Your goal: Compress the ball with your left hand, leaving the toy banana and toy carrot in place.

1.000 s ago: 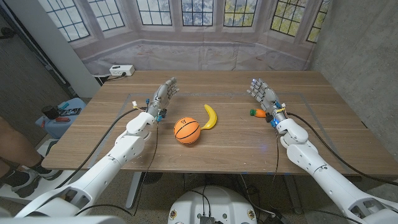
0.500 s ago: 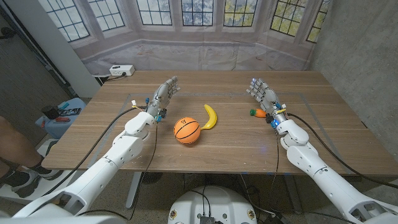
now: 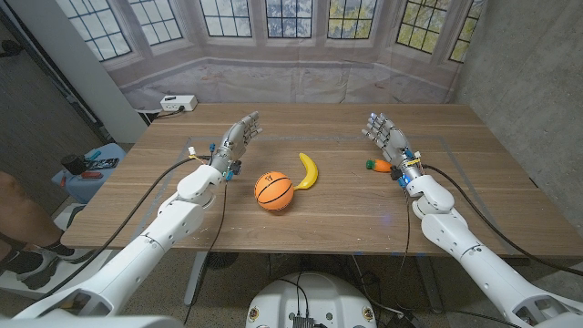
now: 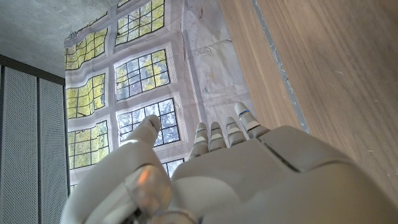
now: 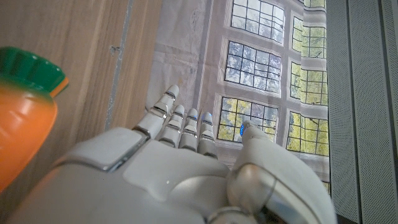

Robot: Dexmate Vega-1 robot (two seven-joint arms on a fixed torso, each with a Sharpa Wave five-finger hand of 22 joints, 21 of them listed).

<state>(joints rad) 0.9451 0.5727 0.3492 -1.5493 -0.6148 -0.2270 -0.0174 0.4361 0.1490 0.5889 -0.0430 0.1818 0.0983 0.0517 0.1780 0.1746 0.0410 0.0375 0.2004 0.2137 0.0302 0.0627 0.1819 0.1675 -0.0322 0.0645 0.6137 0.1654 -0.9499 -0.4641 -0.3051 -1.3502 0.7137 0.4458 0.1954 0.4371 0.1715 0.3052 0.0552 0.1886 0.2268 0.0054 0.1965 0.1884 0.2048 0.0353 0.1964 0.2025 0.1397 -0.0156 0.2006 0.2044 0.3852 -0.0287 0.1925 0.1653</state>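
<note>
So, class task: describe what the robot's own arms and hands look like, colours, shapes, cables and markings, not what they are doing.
Both arms have smooth, rounded white shells. The left hand and right hand are light grey, with jointed fingers like a person's. A black cable runs along each forearm to the wrist, where small coloured connectors sit. In the right wrist view, small blue marks show near the fingertips.

ball point(image 3: 274, 190) table-centre | banana point(image 3: 309, 170) just right-behind | carrot point(image 3: 377, 166) farther right
</note>
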